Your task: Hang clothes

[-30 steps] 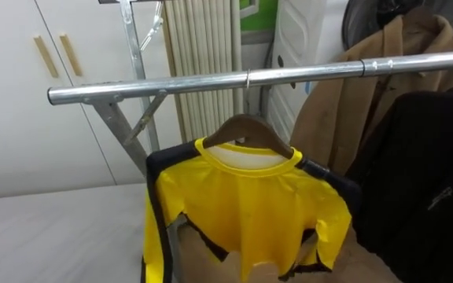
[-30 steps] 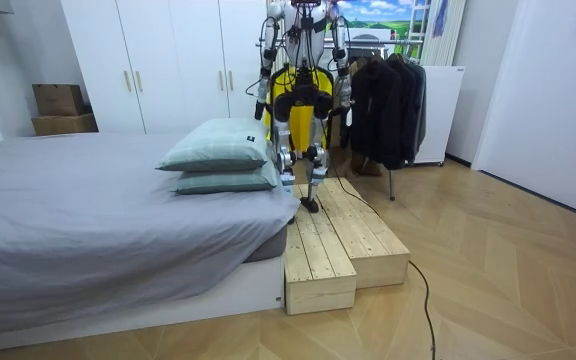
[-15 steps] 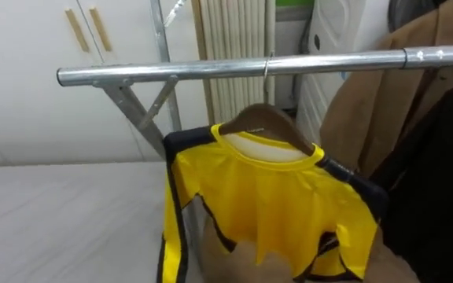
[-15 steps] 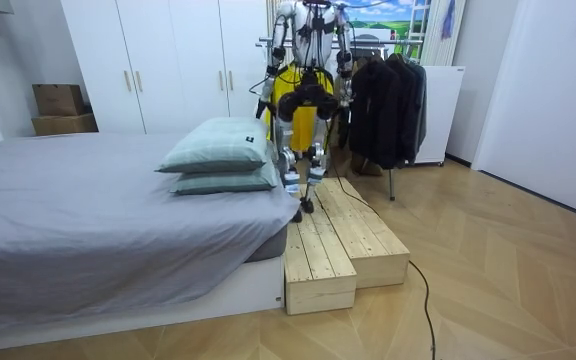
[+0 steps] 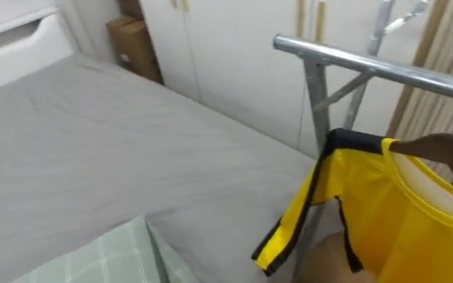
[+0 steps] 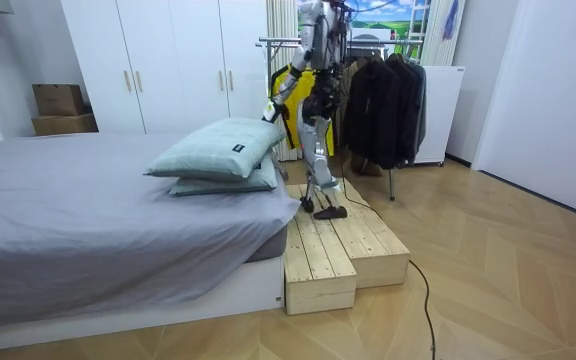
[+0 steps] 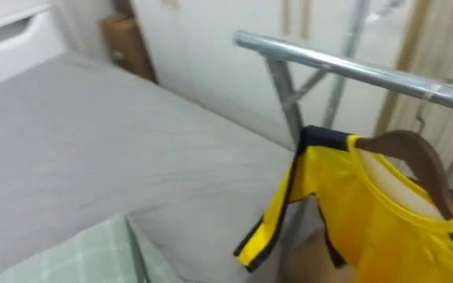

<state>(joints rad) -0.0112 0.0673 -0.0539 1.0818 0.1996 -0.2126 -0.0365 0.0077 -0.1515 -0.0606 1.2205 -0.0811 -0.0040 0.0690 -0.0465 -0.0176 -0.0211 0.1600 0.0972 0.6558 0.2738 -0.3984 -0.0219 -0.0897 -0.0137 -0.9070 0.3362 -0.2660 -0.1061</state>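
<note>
A yellow shirt (image 5: 415,228) with black trim hangs on a brown wooden hanger (image 5: 439,149) from the metal rail (image 5: 352,61) of the clothes rack, at the right edge of the eye views. One black-edged sleeve (image 7: 266,228) droops toward the bed. In the room view I stand on the wooden platform (image 6: 343,240) by the rack, turned toward the bed at the room view's left, with the yellow shirt (image 6: 290,82) beside me. My left hand (image 6: 270,110) reaches out near the pillows, too small to read.
The grey bed (image 5: 93,141) spreads below, with a pale green checked pillow (image 5: 108,259) at the bottom. White wardrobe doors (image 5: 234,47) and a cardboard box (image 5: 132,39) stand behind. Dark coats (image 6: 383,95) hang further along the rack.
The view has swung left from the rack to the bed as I turned on the platform. The yellow shirt stays hanging on the rail.
</note>
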